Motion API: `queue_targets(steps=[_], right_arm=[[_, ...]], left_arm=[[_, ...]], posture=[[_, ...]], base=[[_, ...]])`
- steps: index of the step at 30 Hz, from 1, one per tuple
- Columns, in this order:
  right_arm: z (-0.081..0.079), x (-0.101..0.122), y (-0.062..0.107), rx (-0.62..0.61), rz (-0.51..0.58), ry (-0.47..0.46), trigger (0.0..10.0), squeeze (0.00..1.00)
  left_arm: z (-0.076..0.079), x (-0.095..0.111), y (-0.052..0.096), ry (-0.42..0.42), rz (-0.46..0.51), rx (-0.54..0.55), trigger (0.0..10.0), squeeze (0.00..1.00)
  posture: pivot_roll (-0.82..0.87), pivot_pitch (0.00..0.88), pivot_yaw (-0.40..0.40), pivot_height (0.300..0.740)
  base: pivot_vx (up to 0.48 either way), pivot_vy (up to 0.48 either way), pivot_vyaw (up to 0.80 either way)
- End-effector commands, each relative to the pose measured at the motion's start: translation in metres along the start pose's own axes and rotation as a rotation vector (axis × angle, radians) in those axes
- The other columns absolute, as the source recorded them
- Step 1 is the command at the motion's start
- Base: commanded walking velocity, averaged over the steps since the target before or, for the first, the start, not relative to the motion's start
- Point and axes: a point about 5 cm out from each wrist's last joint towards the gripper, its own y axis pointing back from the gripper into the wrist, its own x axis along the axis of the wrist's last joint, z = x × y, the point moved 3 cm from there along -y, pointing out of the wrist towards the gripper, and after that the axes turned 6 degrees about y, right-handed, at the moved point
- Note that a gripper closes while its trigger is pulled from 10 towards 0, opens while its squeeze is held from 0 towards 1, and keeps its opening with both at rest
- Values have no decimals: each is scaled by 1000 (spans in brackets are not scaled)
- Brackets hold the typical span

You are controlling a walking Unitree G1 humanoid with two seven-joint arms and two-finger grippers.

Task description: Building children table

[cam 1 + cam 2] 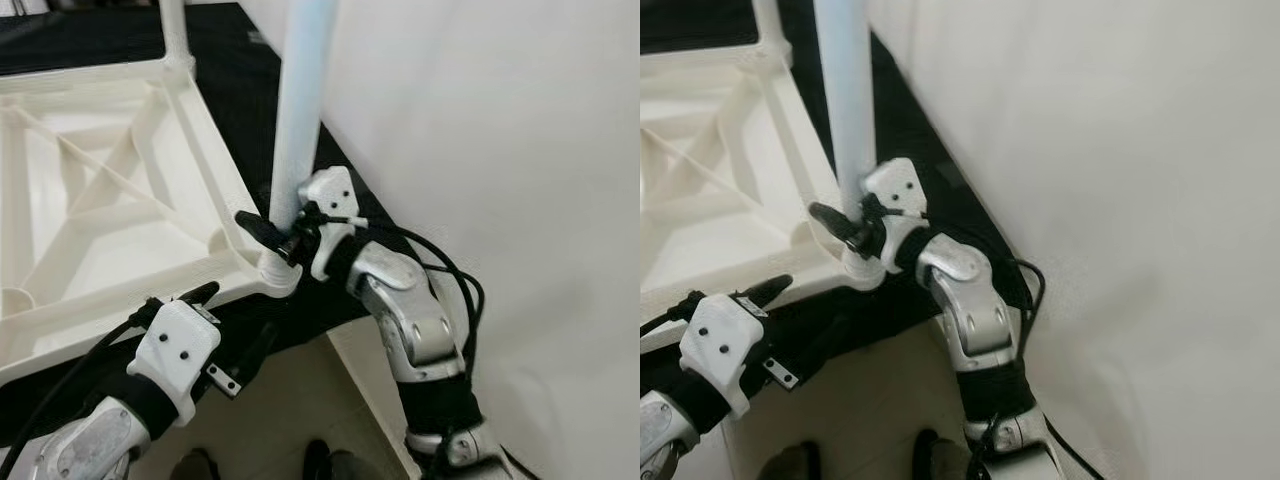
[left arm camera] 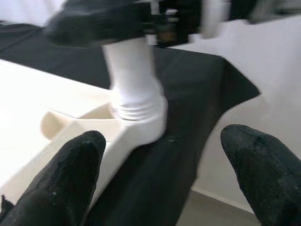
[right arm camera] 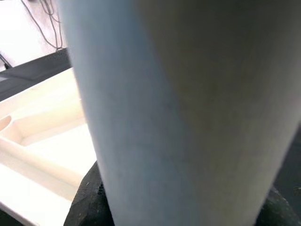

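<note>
The white table top [image 1: 100, 200] lies upside down on a black cloth, ribbed underside up. A white leg [image 1: 300, 110] stands upright in the near right corner socket [image 2: 141, 122]. My right gripper [image 1: 278, 232] is shut on this leg just above the socket; up close the leg [image 3: 178, 113] sits between its black fingers. My left gripper [image 1: 190, 297] hovers at the table top's front edge, a little left of that corner. It is open, with its fingers [image 2: 70, 179] wide apart and nothing between them.
Another white leg [image 1: 175, 30] stands in the far corner. A white wall [image 1: 500, 150] runs close along the right of the black cloth [image 1: 240, 80]. Beige floor [image 1: 290, 400] and my feet [image 1: 320, 460] lie below the front edge.
</note>
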Motion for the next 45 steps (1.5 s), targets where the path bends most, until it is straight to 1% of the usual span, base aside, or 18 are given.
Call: queue_targets(steps=[1,2,3,4,6,7,8,9,14,21,22,23,24,30,39,41,44,45], right_arm=[[7,-62,12,-60,-238,-116,10000,212],[6,-60,12,-66,-231,-121,10000,212],[6,-54,9,-45,-200,-134,10000,1000],[6,-47,5,-2,-155,-139,10000,1000],[6,-47,5,-2,-155,-139,10000,1000],[4,-33,3,55,-88,-128,10000,1000],[1,-18,2,158,-6,-103,10000,843],[-2,-8,2,225,43,-82,10000,0],[-6,10,3,458,143,5,10000,0],[-5,14,1,652,144,61,10000,0],[-3,16,0,669,143,65,5176,0],[-1,17,-1,676,143,69,980,0],[1,19,-2,680,142,68,0,0],[7,19,-5,682,117,91,0,0],[16,15,3,692,119,100,0,0],[22,13,5,655,114,109,0,0],[44,-4,8,378,47,89,0,0],[44,-4,8,378,47,89,0,0]], left_arm=[[4,-4,1,23,-14,-23,10000,0],[4,-4,1,22,-14,-22,10000,0],[4,-4,1,21,-13,-21,10000,0],[4,-4,0,21,-13,-22,10000,0],[4,-4,0,21,-13,-22,10000,0],[4,-3,0,21,-12,-23,10000,0],[4,-3,0,20,-12,-23,10000,0],[4,-3,0,20,-12,-23,10000,0],[4,-3,-1,18,-10,-19,10000,0],[4,-3,0,14,-11,-13,10000,0],[4,-3,0,15,-10,-13,10000,0],[4,-3,1,15,-11,-12,10000,0],[4,-3,1,14,-11,-10,10000,0],[5,-3,1,15,-12,-8,10000,0],[5,-4,2,19,-16,-10,10000,0],[6,-4,2,20,-17,-13,10000,0],[7,-4,3,22,-20,-19,10000,0],[7,-4,3,22,-20,-19,10000,0]], posture=[[209,307,-188,740],[209,307,-188,740],[213,306,-185,740],[213,306,-185,740],[213,306,-185,740],[222,301,-183,740],[224,299,-182,740],[224,299,-182,740],[238,292,-184,740],[248,290,-185,740],[251,291,-188,740],[251,291,-188,740],[252,291,-189,740],[250,296,-190,740],[219,306,-186,740],[214,311,-187,740],[204,318,-194,740],[204,318,-194,740]], base=[[0,0,0],[0,0,0],[0,0,0],[0,0,0],[0,0,0],[0,0,0],[0,0,0],[0,0,0],[0,0,0],[0,0,0],[0,0,0],[0,0,0],[0,0,0],[0,0,0],[0,0,0],[0,0,0],[0,0,0],[0,0,0]])
